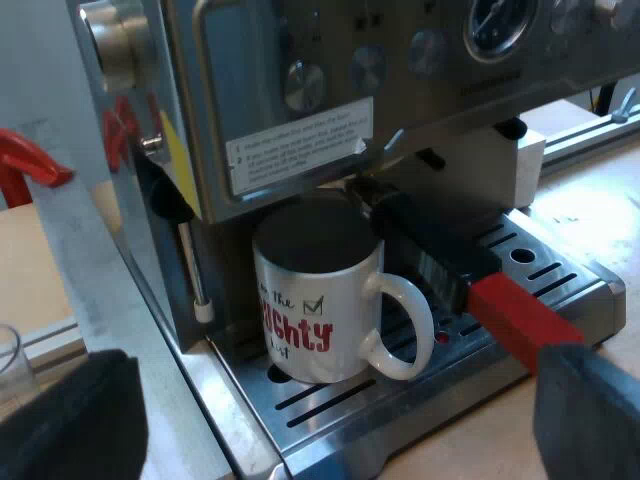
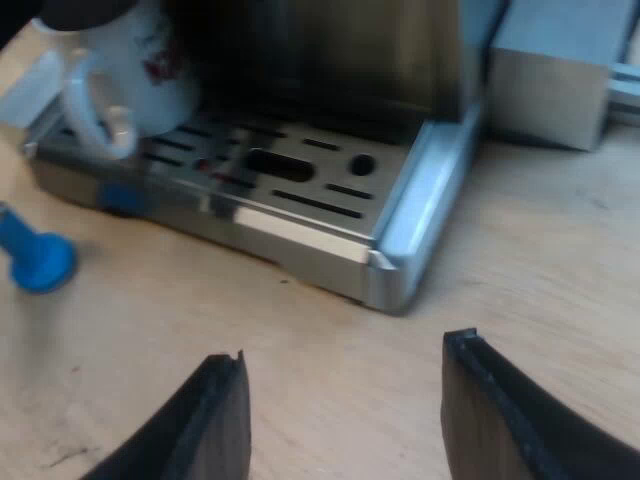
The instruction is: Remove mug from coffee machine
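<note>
Clearly approach: the mug (image 1: 318,300) stands on the drip tray (image 1: 420,415) under the holder (image 1: 440,255); my left claw (image 1: 335,400) and right claw (image 2: 345,350) both gape apart, empty. Next I should close on its handle (image 1: 425,320)

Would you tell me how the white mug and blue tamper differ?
The white ceramic mug with red lettering stands on the slotted metal drip tray; the blue tamper rests on the wooden table. The mug has a loop handle; the tamper has none. Neither is gripped.

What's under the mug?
A slotted metal drip tray. The mug covers the part right beneath it, so I can't see that bit.
</note>
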### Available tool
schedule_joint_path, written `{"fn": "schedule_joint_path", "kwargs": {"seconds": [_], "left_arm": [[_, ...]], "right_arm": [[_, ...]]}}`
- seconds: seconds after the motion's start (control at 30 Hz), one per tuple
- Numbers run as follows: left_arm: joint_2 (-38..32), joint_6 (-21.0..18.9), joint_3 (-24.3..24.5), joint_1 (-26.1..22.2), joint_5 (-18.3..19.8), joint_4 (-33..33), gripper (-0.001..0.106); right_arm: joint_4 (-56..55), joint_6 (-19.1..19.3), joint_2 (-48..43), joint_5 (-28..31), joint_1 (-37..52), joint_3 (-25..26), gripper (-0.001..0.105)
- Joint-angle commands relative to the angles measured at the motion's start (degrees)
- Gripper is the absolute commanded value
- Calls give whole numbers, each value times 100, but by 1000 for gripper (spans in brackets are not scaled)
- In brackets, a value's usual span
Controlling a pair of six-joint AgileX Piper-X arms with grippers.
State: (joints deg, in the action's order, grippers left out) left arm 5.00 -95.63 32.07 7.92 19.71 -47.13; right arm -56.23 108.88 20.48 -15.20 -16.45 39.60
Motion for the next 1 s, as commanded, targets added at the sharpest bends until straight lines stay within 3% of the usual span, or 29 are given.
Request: {"fn": "schedule_joint_path", "kwargs": {"seconds": [0.03, 0.17, 0.53, 0.77, 1.0], "left_arm": [[321, 221, -26, 28, 221, 451, 80], [330, 221, -245, 28, 581, 761, 80], [344, 221, -1069, 28, 763, 1441, 80], [349, 221, -1562, 28, 763, 1484, 80], [358, 221, -1663, 28, 773, 1629, 80]], "right_arm": [[273, 147, 101, -52, -364, 54, 46], [714, 323, 220, 51, -1032, 54, 46], [1109, 278, 485, 833, -2357, -67, 46], [1809, -114, 535, 1296, -2936, -559, 46], [2445, -114, 535, 1520, -3192, -1046, 46]]}}
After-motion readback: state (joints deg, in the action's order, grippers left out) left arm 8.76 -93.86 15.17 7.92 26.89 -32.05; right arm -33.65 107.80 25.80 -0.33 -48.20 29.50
